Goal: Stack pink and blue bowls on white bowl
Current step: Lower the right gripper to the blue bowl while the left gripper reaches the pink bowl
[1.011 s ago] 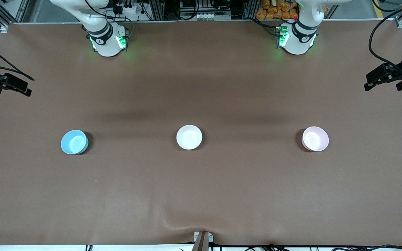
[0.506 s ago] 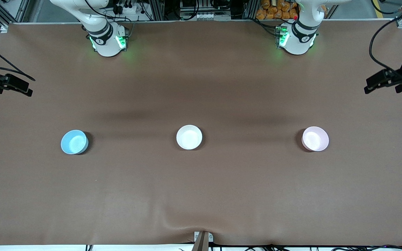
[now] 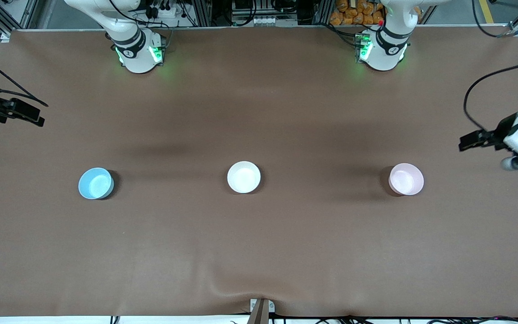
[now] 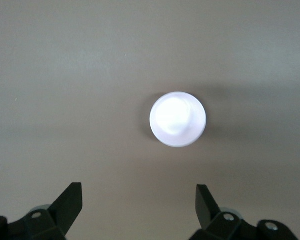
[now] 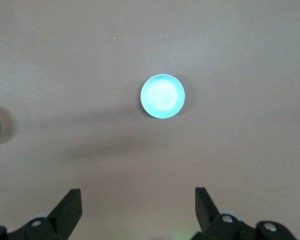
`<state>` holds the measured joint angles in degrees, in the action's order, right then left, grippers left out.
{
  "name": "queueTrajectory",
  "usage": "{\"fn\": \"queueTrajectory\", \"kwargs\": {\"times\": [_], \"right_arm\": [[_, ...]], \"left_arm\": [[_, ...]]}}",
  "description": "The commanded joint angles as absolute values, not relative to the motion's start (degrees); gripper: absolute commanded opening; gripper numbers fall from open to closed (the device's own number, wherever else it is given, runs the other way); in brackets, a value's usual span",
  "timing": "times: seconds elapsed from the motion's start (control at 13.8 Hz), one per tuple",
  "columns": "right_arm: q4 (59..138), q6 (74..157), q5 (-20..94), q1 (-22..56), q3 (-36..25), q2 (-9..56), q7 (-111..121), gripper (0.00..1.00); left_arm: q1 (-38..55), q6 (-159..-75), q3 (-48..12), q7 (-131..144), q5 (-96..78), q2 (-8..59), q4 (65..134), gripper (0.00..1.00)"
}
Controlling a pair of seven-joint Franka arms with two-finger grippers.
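Three bowls in a row on the bench (image 3: 259, 252): blue bowl (image 3: 96, 183) toward the right arm's end, white bowl (image 3: 243, 177) in the middle, pink bowl (image 3: 406, 179) toward the left arm's end. Left gripper (image 4: 139, 200) up over the bench's end beside the pink bowl, fingers (image 4: 70, 202) spread wide and empty, nearer its bowl. Right gripper (image 5: 138, 201) up high by the blue bowl, fingers (image 5: 69, 204) likewise apart.

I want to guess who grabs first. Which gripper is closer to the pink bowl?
Left. The left gripper hangs open near the pink bowl; the right gripper is open at the blue bowl's end.
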<state>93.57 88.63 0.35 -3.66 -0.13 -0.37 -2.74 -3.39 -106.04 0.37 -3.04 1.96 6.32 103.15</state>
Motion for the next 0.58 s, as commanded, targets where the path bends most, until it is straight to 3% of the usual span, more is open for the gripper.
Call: {"fn": "queueTrajectory", "kwargs": {"times": [0.0, 0.36, 0.51], "right_arm": [[96.76, 91.31, 0.70, -4.22, -0.09, -0.97, -2.99, 1.00], [106.41, 101.49, 0.62, -4.39, -0.09, -1.05, -2.90, 1.00], [111.42, 107.02, 0.62, -4.39, -0.18, -0.97, -2.81, 1.00]], "left_arm": [[-5.09, -113.54, -0.09, -4.83, 3.69, 8.86, 107.14, 1.00], [-4.83, -124.51, -0.18, -4.83, 3.69, 15.55, 110.29, 1.00], [-4.75, -128.65, -0.26, -4.75, 3.69, 17.92, 111.79, 0.94]]}}
